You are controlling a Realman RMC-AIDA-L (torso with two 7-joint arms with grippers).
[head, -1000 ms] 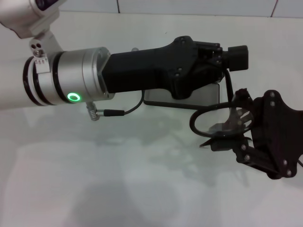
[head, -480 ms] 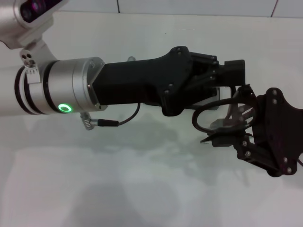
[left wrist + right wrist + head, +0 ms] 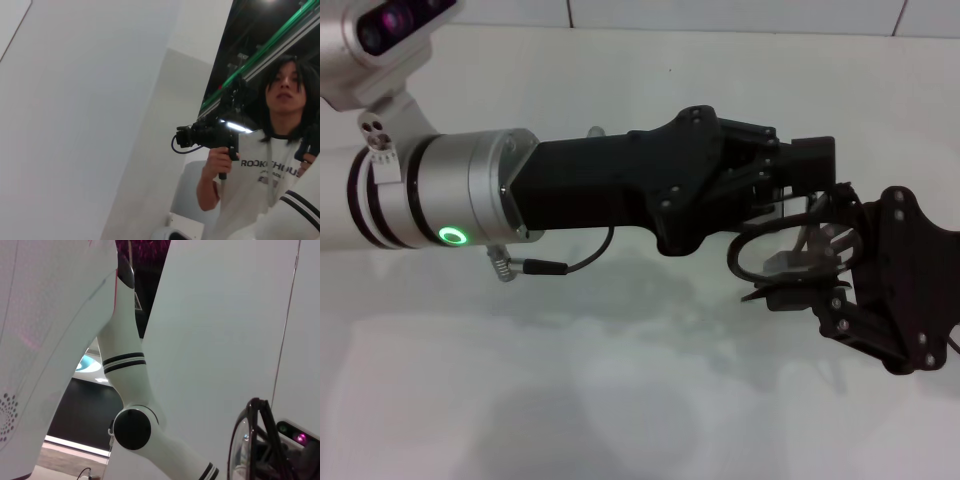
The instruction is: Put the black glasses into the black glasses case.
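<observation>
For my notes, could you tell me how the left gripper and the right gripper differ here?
The right gripper holds the black glasses; the left gripper holds one of their temple arms. The left gripper reaches across from the robot's left, farther back; the right gripper comes from the right, nearer. Both are black and close together.

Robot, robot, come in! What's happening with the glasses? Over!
Right gripper shut on black glasses, held above the table. Left gripper reaches across, hiding the case.
</observation>
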